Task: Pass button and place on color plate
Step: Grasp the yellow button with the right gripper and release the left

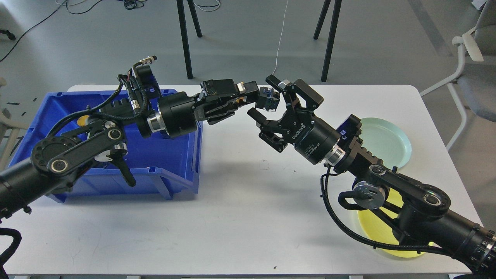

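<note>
- Right now your left claw point(254, 97) reaches out level over the middle of the white desk point(240, 217), its fingers closed on the small dark button point(268, 99).
- Your right claw point(271, 99) meets it from the other side with its fingers closing, one above the button and one below; you cannot tell from this angle whether they touch it.
- So the button hangs in the air between the two claws, above the desk and well apart from both plates.
- You have a blue bin point(170, 155) on the left part of the desk, partly hidden by your left arm; something yellow shows inside it.
- You see a pale green plate point(387, 139) near the right edge, and a yellow plate point(372, 228) closer to you, mostly covered by your right arm.
- Beyond the desk lies a grey floor point(240, 35) with black stand legs point(186, 38), loose cables at the top left and a light chair point(476, 77) at the right.
</note>
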